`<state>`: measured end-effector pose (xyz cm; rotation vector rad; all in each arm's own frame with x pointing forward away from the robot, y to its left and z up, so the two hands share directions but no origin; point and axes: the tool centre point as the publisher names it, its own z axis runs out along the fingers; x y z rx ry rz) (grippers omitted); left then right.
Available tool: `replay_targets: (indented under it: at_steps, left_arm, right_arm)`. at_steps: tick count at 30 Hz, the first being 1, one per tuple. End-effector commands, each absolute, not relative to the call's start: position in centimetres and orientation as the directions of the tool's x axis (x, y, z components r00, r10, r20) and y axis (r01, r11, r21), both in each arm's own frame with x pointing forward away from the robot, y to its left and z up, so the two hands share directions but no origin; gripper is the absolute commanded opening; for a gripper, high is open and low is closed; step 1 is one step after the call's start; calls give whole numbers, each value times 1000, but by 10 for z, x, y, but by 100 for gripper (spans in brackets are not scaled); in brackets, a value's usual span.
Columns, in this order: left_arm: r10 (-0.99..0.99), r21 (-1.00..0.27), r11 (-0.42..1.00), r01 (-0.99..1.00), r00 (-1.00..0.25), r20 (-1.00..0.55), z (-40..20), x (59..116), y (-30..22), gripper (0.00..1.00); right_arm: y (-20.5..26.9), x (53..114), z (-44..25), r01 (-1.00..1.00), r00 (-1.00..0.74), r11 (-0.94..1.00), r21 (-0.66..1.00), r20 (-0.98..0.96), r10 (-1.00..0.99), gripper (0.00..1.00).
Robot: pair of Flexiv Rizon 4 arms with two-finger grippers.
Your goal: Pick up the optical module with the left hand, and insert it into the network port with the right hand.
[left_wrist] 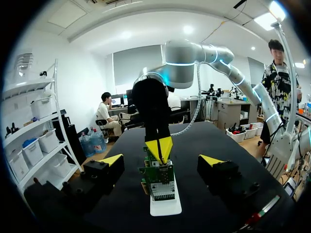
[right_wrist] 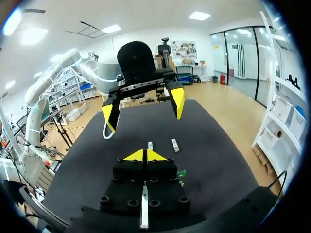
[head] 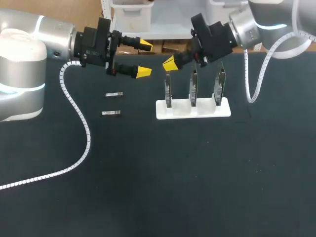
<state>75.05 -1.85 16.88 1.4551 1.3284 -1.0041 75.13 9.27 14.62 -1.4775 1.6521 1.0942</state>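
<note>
Surface: a black matte table (head: 163, 182) is seen across the frame.
Left gripper (head: 144, 59): upper left, fingers spread wide, nothing gripped.
Right gripper (head: 170, 63): upper centre, yellow tips pressed together, nothing seen between them.
Modules: two small silver optical modules (head: 114, 94) (head: 111, 113) are laid centre left, untouched.
Ports: three upright circuit boards (head: 193, 89) are stood in a white plastic rack (head: 224, 109), right of centre.

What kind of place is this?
Probably a robotics test bench: the left gripper and right gripper hang over a black table holding circuit boards in a white holder and two optical modules.
</note>
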Motion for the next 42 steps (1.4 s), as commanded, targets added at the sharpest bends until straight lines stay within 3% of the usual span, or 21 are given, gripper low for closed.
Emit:
replay_targets:
  at_steps: [1,10,11,12,13,42]
  left_arm:
    - [268,93,-20,995,95,-959,169,750,-18,100]
    - [268,93,-20,995,95,-959,169,750,-18,100]
    - [268,93,-20,995,95,-959,169,750,-18,100]
    - [268,93,-20,995,95,-959,169,750,-18,100]
    - [268,93,-20,995,95,-959,169,750,-18,100]
    - [268,93,-20,995,95,-959,169,750,-18,100]
  right_arm:
    - [87,748,156,-990,-132,15,138,-908,-398,0]
    - [71,749,175,-994,-102,8,107,-917,-385,0]
    - [68,748,176,-994,-102,0,110,-916,-387,13]
    - [66,749,176,-994,-102,4,109,-914,-394,44]
    - [62,749,176,-994,-102,0,111,-913,-395,99]
    - [-24,745,191,-996,-46,-43,81,-851,-524,100]
